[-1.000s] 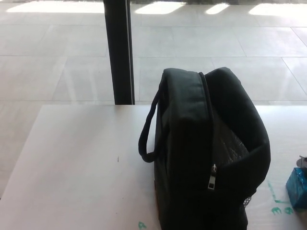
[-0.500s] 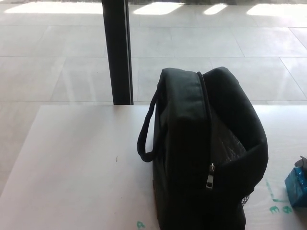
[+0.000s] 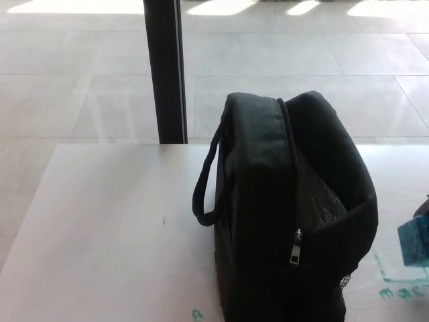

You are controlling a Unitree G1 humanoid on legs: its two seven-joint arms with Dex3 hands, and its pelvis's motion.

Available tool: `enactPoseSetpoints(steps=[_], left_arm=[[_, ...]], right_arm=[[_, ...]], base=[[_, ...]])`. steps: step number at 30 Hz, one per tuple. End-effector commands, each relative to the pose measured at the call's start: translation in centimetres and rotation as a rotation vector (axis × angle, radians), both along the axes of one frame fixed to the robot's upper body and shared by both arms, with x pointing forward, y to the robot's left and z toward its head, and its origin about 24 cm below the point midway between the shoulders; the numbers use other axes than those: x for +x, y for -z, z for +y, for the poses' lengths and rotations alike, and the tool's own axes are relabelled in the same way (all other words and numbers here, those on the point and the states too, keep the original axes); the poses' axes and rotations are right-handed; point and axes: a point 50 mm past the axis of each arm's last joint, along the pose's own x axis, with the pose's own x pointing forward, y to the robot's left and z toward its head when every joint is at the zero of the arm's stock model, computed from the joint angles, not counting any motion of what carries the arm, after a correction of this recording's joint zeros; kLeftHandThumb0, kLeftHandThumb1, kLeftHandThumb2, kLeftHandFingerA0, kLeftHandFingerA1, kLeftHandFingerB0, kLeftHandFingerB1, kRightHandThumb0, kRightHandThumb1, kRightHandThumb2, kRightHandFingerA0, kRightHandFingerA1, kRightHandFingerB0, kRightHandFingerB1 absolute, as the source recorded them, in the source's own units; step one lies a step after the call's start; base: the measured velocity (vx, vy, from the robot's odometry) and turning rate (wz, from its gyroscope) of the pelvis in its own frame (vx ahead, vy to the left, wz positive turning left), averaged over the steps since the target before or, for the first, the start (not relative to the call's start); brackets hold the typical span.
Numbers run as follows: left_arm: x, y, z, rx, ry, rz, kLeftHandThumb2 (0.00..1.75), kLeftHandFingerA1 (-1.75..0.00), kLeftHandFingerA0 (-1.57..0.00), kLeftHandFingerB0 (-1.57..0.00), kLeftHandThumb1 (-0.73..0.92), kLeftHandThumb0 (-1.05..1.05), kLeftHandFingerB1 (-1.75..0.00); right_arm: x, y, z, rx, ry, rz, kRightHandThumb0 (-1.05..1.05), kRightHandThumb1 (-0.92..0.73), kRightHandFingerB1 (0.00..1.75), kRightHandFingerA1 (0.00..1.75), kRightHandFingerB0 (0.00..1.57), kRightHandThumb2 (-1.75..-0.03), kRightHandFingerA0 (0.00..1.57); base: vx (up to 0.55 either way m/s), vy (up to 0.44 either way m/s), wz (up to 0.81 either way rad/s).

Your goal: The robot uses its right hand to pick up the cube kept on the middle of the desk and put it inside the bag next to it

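Observation:
A black bag stands upright on the white desk, its top unzipped and gaping to the right, with a silvery lining showing inside. Its carry handle loops out on the left side. A blue cube shows at the right edge of the head view, cut off by the frame and lifted a little above the green marks on the desk. A dark sliver of my right hand sits just on top of the cube and appears to hold it. My left hand is out of the picture.
A black pillar rises behind the desk's far edge, with a tiled floor beyond. The bag stands between the cube and the left half of the desk.
The cube has risen and sits higher above the green marks than before. The dark part of my right hand now shows above it. The camera view has shifted slightly.

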Motion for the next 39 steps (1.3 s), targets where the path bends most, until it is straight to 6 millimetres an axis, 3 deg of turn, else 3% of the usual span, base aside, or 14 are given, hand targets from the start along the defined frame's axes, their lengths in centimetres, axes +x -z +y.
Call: enactPoseSetpoints(steps=[1,3,4,5,8,9,10,11,19,21,22,23,31,39], left_arm=[[-0.2,0.3,0.2,0.003,0.008,0.024,0.84,-0.6,-0.31,-0.42,0.4,-0.61,-0.58],[-0.2,0.2,0.2,0.008,0.013,0.023,0.84,-0.59,-0.3,-0.43,0.41,-0.64,-0.57],[-0.3,0.3,0.2,0.005,0.011,0.023,0.83,-0.59,-0.3,-0.43,0.4,-0.65,-0.57],[-0.3,0.4,0.2,0.008,0.012,0.027,0.83,-0.59,-0.31,-0.43,0.42,-0.68,-0.56],[-0.4,0.3,0.1,0.005,0.028,0.025,0.84,-0.59,-0.28,-0.43,0.42,-0.66,-0.58],[-0.5,0.3,0.2,0.004,0.034,0.026,0.84,-0.59,-0.28,-0.43,0.42,-0.66,-0.58],[-0.6,0.3,0.2,0.009,0.044,0.027,0.85,-0.58,-0.26,-0.43,0.43,-0.68,-0.58],[-0.6,0.3,0.2,0.013,0.054,0.027,0.85,-0.58,-0.26,-0.43,0.42,-0.67,-0.58],[-0.2,0.1,0.2,-0.004,0.064,0.026,0.85,-0.57,-0.22,-0.39,0.4,-0.58,-0.58],[-0.1,0.1,0.2,0.003,0.07,0.026,0.85,-0.57,-0.23,-0.4,0.41,-0.6,-0.58],[-0.1,0.1,0.2,0.016,0.077,0.027,0.85,-0.58,-0.25,-0.41,0.43,-0.65,-0.58],[-0.1,0.0,0.2,0.014,0.087,0.027,0.85,-0.57,-0.23,-0.38,0.44,-0.66,-0.57],[-0.4,0.1,0.2,-0.003,0.085,0.03,0.85,-0.57,-0.21,-0.39,0.4,-0.58,-0.58],[-0.3,0.2,0.2,0.01,0.089,0.032,0.85,-0.58,-0.24,-0.4,0.43,-0.64,-0.58]], right_arm=[[1.3,-4.7,-1.1,0.085,0.036,-0.166,-0.14,-0.57,1.44,1.74,0.74,-0.98,0.91],[1.8,-6.6,-1.4,0.125,0.051,-0.266,-0.21,-0.61,0.72,1.6,0.82,-0.78,0.88],[2.1,-7.5,-1.4,0.134,0.062,-0.277,-0.28,-0.64,0.75,1.63,0.83,-0.81,0.87],[2.5,-9.1,-1.4,0.174,0.057,-0.309,-0.25,-0.62,1.29,1.73,0.75,-0.93,0.9],[3.2,-11.8,-0.8,0.269,0.038,-0.389,-0.27,-0.52,1.56,1.75,0.81,-1.14,0.92],[3.3,-12.3,-0.7,0.289,0.035,-0.4,-0.27,-0.52,1.56,1.75,0.81,-1.14,0.92],[3.4,-12.8,-0.4,0.317,0.023,-0.429,-0.27,-0.5,1.25,1.38,0.97,-1.13,1.19],[3.4,-14.0,0.3,0.372,-0.017,-0.495,-0.16,-0.48,1.55,1.75,0.77,-1.16,0.9],[2.3,-19.2,6.0,0.479,-0.252,-0.583,-0.19,-0.44,1.57,1.75,0.74,-1.26,0.9],[1.9,-19.1,6.9,0.47,-0.297,-0.571,-0.17,-0.48,1.55,1.75,0.74,-1.2,0.9],[1.5,-18.7,8.5,0.462,-0.347,-0.539,-0.25,-0.48,1.23,1.4,0.92,-1.15,1.2],[1.0,-17.6,9.8,0.445,-0.393,-0.476,-0.17,-0.49,1.56,1.75,0.74,-1.16,0.88],[-0.6,-13.2,12.1,0.302,-0.487,-0.271,-0.17,-0.47,1.55,1.75,0.76,-1.18,0.91],[-1.7,-10.9,11.4,0.187,-0.483,-0.091,-0.24,-0.53,1.48,1.75,0.78,-1.0,0.9]], base=[[0.0,0.0,0.0],[0.0,0.0,0.0],[0.0,0.0,0.0],[0.0,0.0,0.0],[0.0,0.0,0.0],[0.0,0.0,0.0],[0.0,0.0,0.0],[0.0,0.0,0.0],[0.0,0.0,0.0],[0.0,0.0,0.0],[0.0,0.0,0.0],[0.0,0.0,0.0],[0.0,0.0,0.0],[0.0,0.0,0.0]])
